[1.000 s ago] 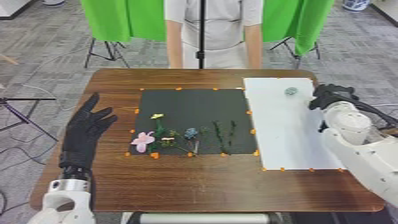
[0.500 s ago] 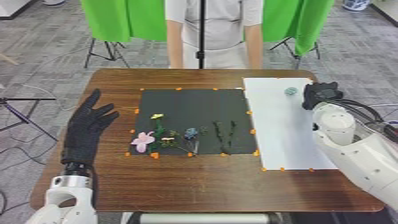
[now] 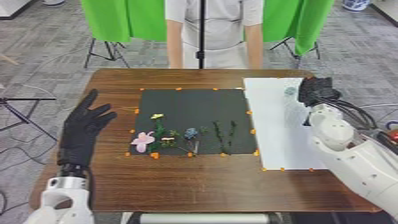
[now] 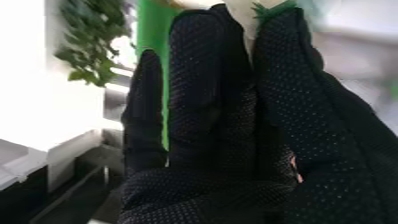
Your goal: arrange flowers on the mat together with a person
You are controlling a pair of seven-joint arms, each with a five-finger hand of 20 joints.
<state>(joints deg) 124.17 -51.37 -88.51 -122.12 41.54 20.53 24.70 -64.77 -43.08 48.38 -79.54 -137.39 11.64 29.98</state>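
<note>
Gray floor (image 3: 142,60), green curtains (image 3: 111,20), brown table (image 3: 169,185): I had my right hand (image 3: 318,94) at the white sheet (image 3: 282,135).
I pinched something green (image 4: 246,14) there; other flowers (image 3: 143,141) lay on the black mat (image 3: 182,105), my left hand (image 3: 80,127) spread beside it.

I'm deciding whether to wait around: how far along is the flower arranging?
Already on the black mat: the pink flower, yellow flower, blue flower and green stems. In hand: something green, seemingly pinched by the right hand. Left: setting that down, probably, then perhaps final adjustments.
</note>
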